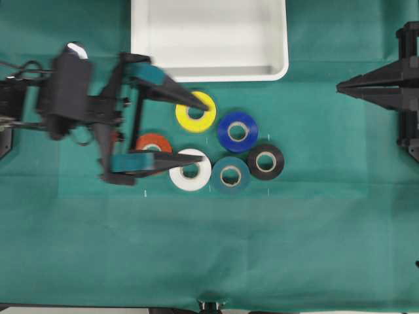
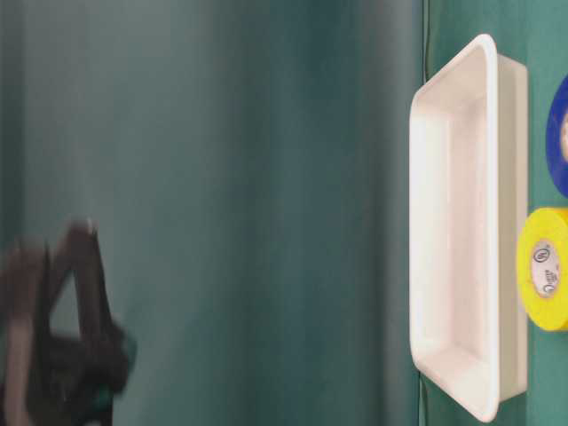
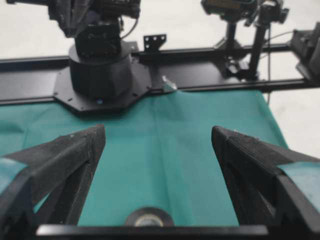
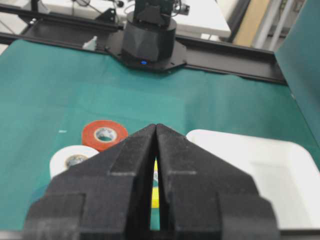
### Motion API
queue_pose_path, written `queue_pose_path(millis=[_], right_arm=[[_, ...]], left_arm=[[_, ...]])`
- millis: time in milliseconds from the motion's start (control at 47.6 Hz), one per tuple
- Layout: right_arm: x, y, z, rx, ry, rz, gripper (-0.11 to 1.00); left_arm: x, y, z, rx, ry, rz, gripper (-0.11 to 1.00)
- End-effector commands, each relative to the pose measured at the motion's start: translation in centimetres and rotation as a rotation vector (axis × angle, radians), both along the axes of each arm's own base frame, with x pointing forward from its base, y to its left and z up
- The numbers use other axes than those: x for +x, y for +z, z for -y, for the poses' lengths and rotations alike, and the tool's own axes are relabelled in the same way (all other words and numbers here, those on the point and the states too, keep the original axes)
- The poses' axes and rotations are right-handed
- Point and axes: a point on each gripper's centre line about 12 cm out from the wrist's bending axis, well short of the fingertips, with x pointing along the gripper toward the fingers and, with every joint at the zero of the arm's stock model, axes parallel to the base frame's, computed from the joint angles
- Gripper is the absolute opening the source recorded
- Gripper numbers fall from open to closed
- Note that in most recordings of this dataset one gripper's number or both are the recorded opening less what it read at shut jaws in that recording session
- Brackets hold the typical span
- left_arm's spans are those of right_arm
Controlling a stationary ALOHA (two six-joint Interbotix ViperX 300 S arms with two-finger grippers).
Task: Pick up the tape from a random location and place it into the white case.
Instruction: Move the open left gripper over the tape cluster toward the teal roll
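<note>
1. Your left gripper hangs over the rolls with its fingers spread wide and empty; you are on the approach.
2. Next, carry it further right and lower it around the tape, a teal ring with a pale core, lying between the white roll and the black roll.
3. Your right gripper rests pinched together, and the white case stands beyond.

You have a table draped in green cloth. On it lie the shallow white plastic case and six tape rolls: yellow, royal blue, black, teal, white and orange-red.
</note>
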Motion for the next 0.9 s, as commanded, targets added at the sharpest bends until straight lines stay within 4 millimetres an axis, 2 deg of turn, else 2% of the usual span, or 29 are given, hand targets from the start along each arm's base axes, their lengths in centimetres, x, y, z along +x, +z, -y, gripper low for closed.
queue_pose_path(millis=[0, 84, 231, 672, 881], right_arm=[[0.2, 0.9, 0.0, -0.003, -0.001, 0.023, 0.02], [0.2, 0.9, 0.0, -0.003, -0.001, 0.020, 0.02], [0.2, 1.0, 0.0, -0.003, -0.001, 0.023, 0.02], [0.2, 0.9, 0.0, -0.003, -0.001, 0.021, 0.02], [0.2, 0.8, 0.0, -0.003, -0.001, 0.011, 0.02]], left_arm=[[1.4, 1.7, 0.1, -0.002, 0.001, 0.029, 0.98], [2.4, 1.6, 0.2, 0.000, 0.003, 0.002, 0.98], [3.0, 1.4, 0.3, 0.000, 0.003, -0.034, 0.98], [3.0, 1.0, 0.3, 0.001, 0.003, -0.086, 0.98], [3.3, 0.8, 0.3, -0.040, 0.011, -0.167, 0.98]])
